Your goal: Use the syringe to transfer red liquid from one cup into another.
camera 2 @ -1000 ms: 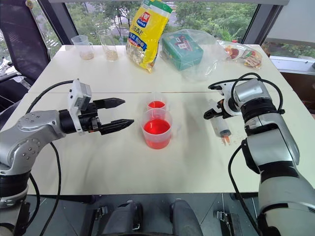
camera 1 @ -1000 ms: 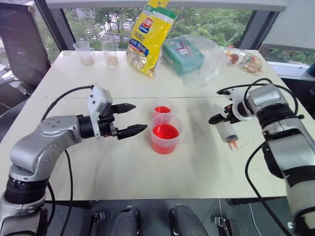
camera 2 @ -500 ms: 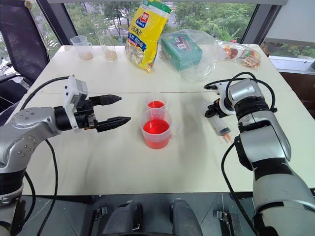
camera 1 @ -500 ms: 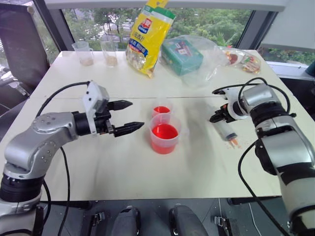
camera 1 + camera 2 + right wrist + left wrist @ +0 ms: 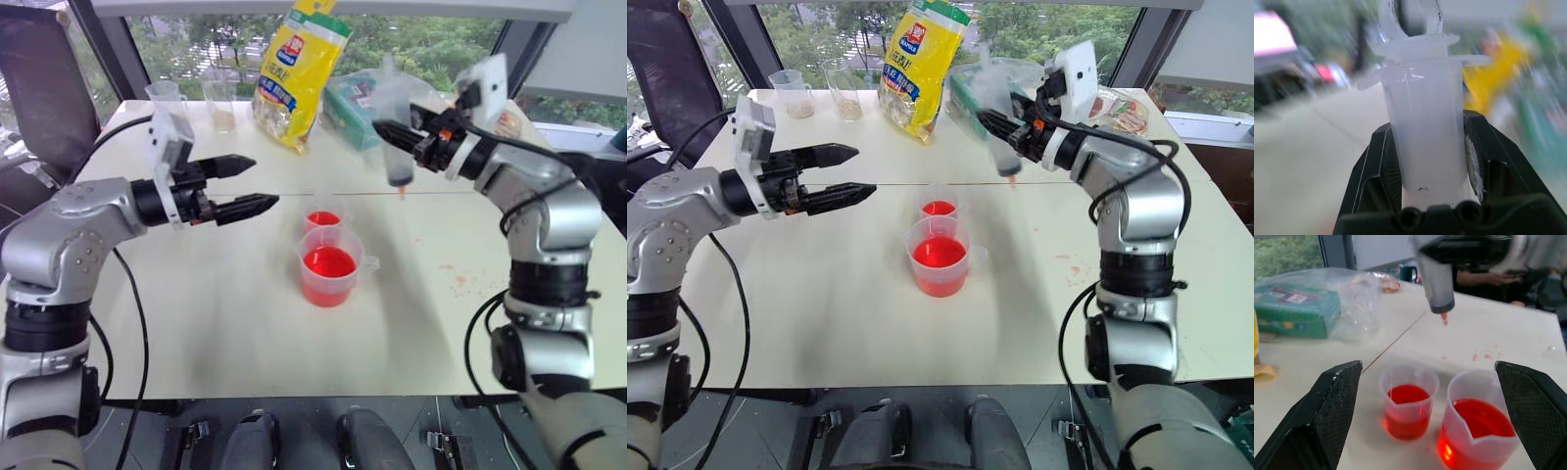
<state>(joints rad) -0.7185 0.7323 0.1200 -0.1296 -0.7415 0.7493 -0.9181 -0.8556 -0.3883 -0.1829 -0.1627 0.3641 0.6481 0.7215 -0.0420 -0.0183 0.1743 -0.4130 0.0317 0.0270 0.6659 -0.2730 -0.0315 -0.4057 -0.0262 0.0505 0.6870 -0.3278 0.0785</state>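
Right hand [image 5: 397, 132] was clamped on the syringe [image 5: 396, 147], held upright in the air, nozzle down, behind the small cup [image 5: 322, 220] and handled beaker [image 5: 328, 266]. Left hand [image 5: 250, 186] was wide open, empty. Next, I reckoned: lower nozzle into the beaker's red liquid [image 5: 328, 262], draw.

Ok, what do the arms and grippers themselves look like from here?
Both arms are silver-grey metal with black joint bands and loose black cables looping alongside. Each wrist carries a white boxy camera housing. The left gripper has two black tapered fingers; in its wrist view their inner pads are finely textured. The right gripper is black too, with ridged inner pads.
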